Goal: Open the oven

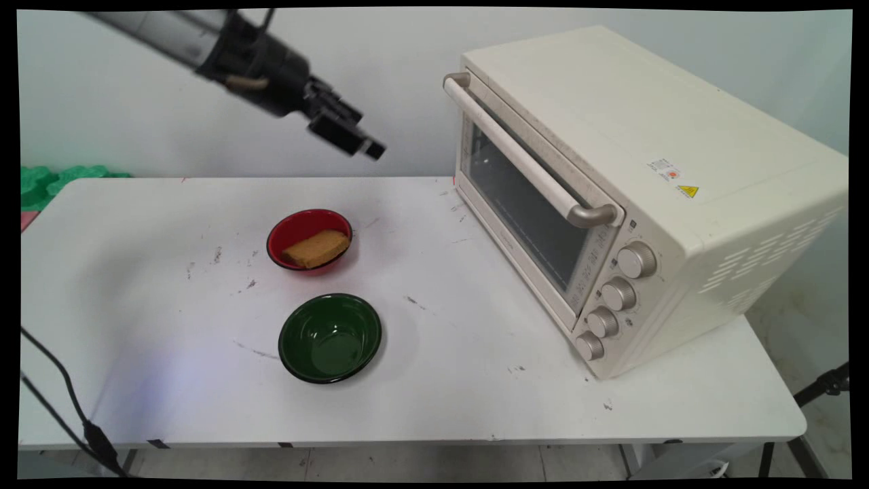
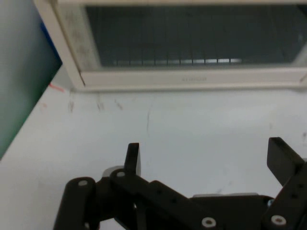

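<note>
Oven [image 1: 652,197], cream-coloured with its glass door shut, stands on the right part of the table [image 1: 170,367], turned at an angle so the door faces left and toward the near side; a long bar handle [image 1: 526,159] runs across the top of the door and four knobs [image 1: 614,299] sit in a column at its near end. Gripper [image 1: 363,144] hangs high in the air to the oven's left, well apart from it, over the far part of the table, and points down and to the right toward the door. Its fingers [image 2: 132,155] are spread wide with nothing between them, as the hand view shows, where the lower frame of the oven door [image 2: 192,79] and the bare tabletop fill the field ahead. The arm [image 1: 204,37] comes in slanting from the upper left. Below the gripper, near the middle of the table, sits a red bowl [image 1: 309,239] holding a tan slice of bread [image 1: 316,248] that lies tilted against its wall. Just nearer the camera, close to the red bowl but not touching it, stands a dark green bowl [image 1: 330,337]. A black cable [image 1: 61,401] hangs at the table's near left corner.
</note>
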`<state>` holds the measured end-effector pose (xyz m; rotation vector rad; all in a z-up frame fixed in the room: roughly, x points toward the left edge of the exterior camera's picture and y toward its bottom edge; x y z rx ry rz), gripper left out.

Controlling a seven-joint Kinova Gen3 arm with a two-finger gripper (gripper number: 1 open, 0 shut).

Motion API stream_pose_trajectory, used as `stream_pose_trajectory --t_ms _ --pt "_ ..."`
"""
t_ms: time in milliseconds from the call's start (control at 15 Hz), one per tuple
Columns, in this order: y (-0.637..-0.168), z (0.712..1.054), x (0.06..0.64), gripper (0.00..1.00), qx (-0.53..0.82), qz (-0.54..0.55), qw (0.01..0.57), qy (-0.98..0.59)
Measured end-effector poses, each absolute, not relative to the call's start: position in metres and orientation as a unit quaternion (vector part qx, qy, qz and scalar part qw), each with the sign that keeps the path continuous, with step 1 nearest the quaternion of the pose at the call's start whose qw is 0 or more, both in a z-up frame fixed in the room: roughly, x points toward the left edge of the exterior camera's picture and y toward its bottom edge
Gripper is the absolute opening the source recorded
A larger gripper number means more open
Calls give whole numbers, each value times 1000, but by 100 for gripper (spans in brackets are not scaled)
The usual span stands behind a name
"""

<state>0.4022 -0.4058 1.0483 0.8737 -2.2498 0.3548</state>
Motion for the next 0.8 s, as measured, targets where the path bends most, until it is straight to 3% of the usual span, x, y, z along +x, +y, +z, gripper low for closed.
stream_pose_trajectory --t_ms 400,800 --pt "-442 1085 332 100 332 135 338 -870" --pt "-468 1099 282 100 323 135 332 -876"
